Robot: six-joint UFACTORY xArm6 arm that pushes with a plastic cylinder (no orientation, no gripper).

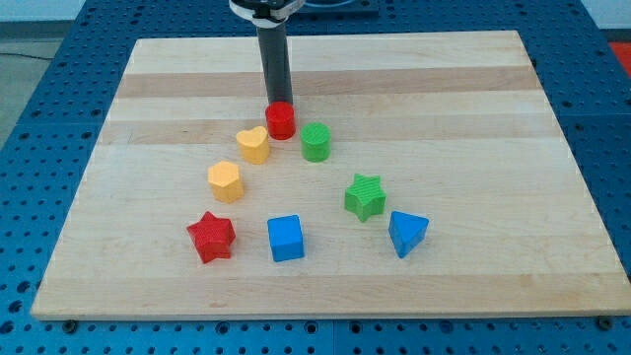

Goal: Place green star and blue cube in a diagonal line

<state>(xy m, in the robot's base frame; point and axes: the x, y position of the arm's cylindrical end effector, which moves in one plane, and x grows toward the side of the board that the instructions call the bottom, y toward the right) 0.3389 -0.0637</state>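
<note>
Eight small blocks sit on one pale wooden table [493, 108], which lies on a blue perforated bench [39, 108] and fills most of the view. A dark rod [273, 64] comes down from the far edge, left of centre, and serves as the end effector; it has no jaws to open or close and grips nothing. My tip [279, 105] stands at the far side of the red cylinder [281, 120], touching it or just behind it; I cannot tell which.

Blue cube [286, 238] sits near the front edge, a little left of centre. Green star [365, 196] lies to its right and farther back, well apart from it, so the two already stand on a slant. Both are well away from my tip.

Blue triangular block [406, 233] rests just right of and nearer than the green star. Red star [211, 237] sits left of the blue cube, level with it. Green cylinder [315, 142] stands just right of the red cylinder and slightly nearer. Yellow heart [253, 144] lies just left of the red cylinder, close to touching it. Yellow hexagonal block [225, 181] sits nearer and to the left of the heart, between it and the red star.
</note>
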